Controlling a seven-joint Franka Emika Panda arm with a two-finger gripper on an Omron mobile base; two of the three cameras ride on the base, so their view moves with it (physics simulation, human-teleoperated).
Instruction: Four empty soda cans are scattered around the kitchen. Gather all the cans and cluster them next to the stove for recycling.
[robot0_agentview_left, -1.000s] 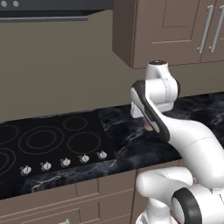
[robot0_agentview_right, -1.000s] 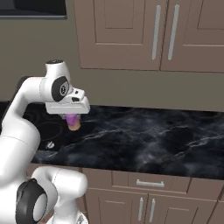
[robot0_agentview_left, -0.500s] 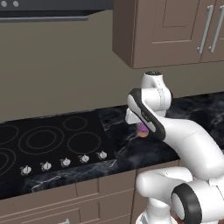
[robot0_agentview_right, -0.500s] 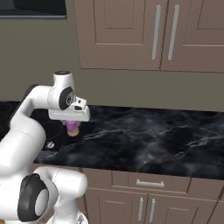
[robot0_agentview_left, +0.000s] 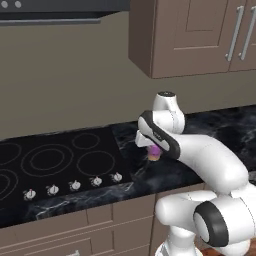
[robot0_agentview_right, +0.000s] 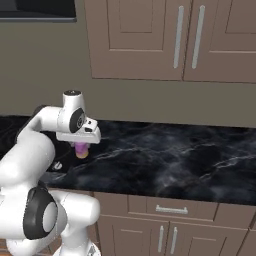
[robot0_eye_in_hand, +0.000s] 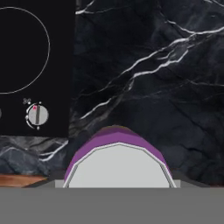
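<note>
Beside the stove (robot0_agentview_left: 60, 160), the gripper (robot0_agentview_right: 81, 148) seemingly pinches a purple-topped cupcake (robot0_eye_in_hand: 116, 159).

A black marble countertop (robot0_agentview_right: 190, 160) with white veining runs along the far wall. Brown wooden wall cabinets (robot0_agentview_right: 165, 40) with vertical silver bar handles (robot0_agentview_right: 177, 37) hang above it. Matching base cabinets sit below, with a drawer carrying a horizontal silver handle (robot0_agentview_right: 171, 210). The wall (robot0_agentview_left: 65, 80) between is plain taupe. A dark range hood (robot0_agentview_left: 55, 11) is mounted at upper left. Lighting is even.
</note>
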